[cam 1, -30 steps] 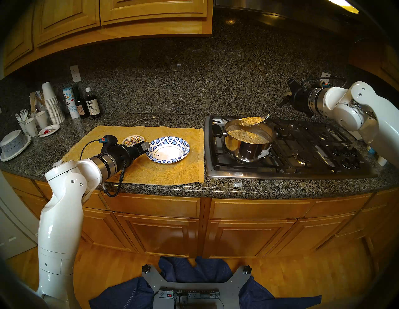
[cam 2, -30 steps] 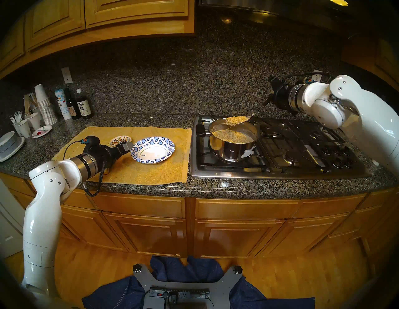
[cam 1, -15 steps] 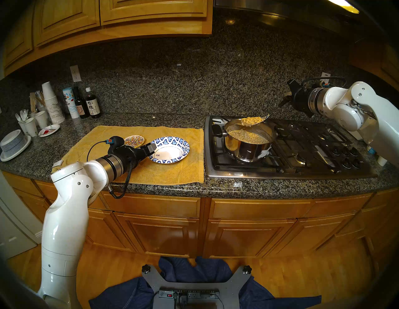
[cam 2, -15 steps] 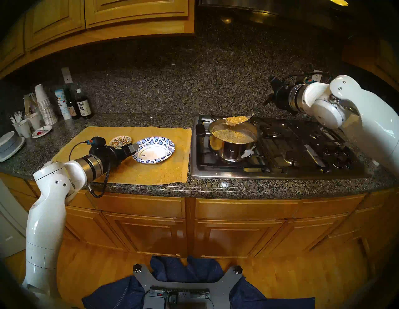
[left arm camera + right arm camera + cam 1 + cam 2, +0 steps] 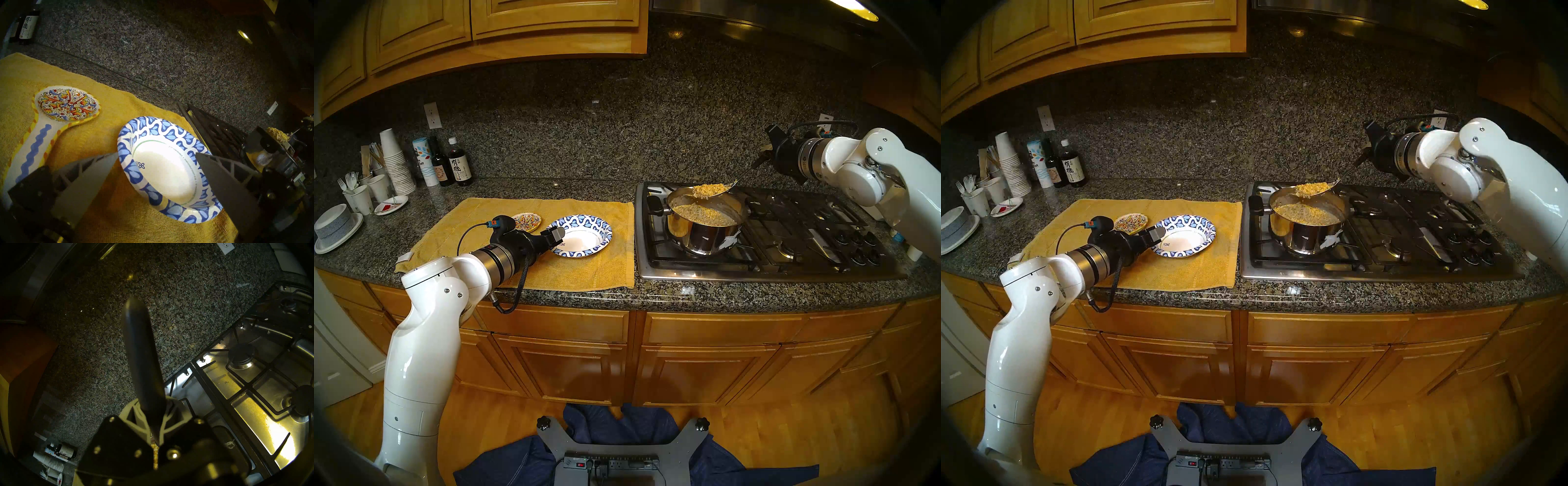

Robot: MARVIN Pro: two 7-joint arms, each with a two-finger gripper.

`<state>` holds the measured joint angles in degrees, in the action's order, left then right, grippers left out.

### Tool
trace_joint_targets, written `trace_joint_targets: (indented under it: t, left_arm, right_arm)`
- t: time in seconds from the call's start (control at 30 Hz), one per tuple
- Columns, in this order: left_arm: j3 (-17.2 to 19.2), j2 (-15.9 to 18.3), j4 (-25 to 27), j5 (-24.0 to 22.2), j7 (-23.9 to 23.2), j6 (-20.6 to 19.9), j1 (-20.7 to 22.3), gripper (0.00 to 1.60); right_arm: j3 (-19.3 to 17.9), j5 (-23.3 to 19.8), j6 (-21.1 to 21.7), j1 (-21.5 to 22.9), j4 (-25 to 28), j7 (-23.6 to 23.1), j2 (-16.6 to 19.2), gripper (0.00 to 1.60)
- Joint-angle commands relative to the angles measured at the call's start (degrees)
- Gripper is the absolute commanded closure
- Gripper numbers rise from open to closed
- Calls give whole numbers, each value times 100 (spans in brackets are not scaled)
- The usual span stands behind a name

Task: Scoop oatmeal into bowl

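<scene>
Granite counter [image 5: 585, 190]: on the yellow towel [image 5: 585, 271], the bowl [image 5: 585, 249] lies empty, the left gripper [image 5: 157, 153] spread wide around its near rim. Farther off, oatmeal [image 5: 704, 212] fills the pot [image 5: 704, 237]; the right gripper [image 5: 767, 157], clamped on the spoon [image 5: 714, 195], holds a heaped scoop above it, its fingertips pinching the handle.

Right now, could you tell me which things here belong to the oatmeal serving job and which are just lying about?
In use:
- oatmeal
- pot
- spoon, loaded, held by right tool
- bowl, empty, on the towel
- left tool, open at its rim

Lying about:
- spoon rest
- paper cups
- bottles
- stacked grey bowls
</scene>
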<state>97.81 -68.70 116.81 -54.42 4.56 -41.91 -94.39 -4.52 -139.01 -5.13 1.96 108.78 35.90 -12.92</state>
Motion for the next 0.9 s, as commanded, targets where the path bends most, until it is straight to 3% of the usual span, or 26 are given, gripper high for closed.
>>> trace_joint_targets:
  t: [0.0,0.87]
  left_arm:
    - [-30,6,83,44,-77,140,216,0]
    - [-125,-52,75,243,-163,239,236,0]
  right_arm:
    - [-225,49,-50,237,14,-99,-4,160]
    - [-224,49,-50,237,14,-98,-4,160]
